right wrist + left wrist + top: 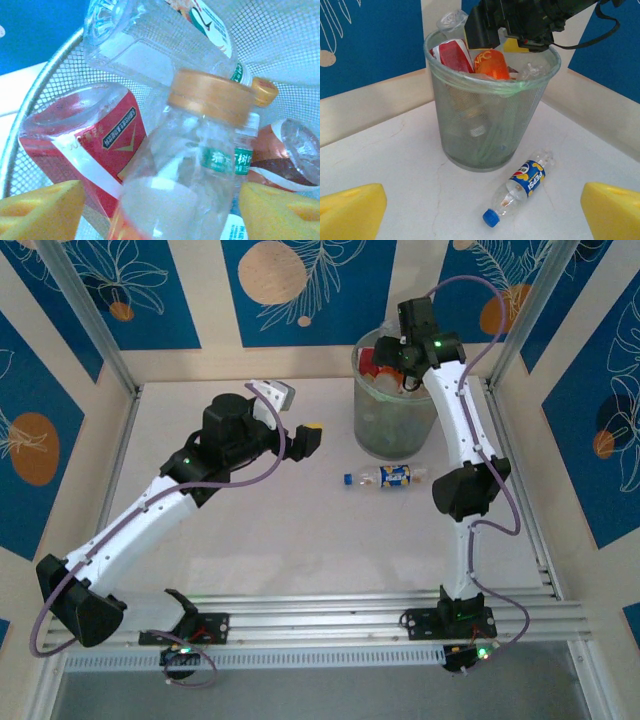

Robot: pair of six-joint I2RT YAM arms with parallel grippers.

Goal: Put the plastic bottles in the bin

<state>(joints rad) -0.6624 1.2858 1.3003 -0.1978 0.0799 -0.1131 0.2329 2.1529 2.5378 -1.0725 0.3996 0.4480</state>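
Observation:
A clear bottle with a blue Pepsi label and blue cap (392, 477) (522, 187) lies on its side on the white table, just in front of the bin (392, 430) (485, 125). The bin is a round mesh basket with a greenish liner, and several bottles fill it to the rim. My right gripper (390, 365) (160, 205) hangs over the bin's mouth, open. A blurred clear bottle with an orange cap (190, 165) sits between its yellow fingers, with a gap on the left side. My left gripper (295, 412) (482, 200) is open and empty, facing the bin.
Inside the bin a red-labelled bottle (85, 135) and a green-labelled one (150, 35) lie against the mesh wall (50, 85). Metal frame posts and blue-patterned panels enclose the table. Open tabletop (280, 530) lies left of the Pepsi bottle.

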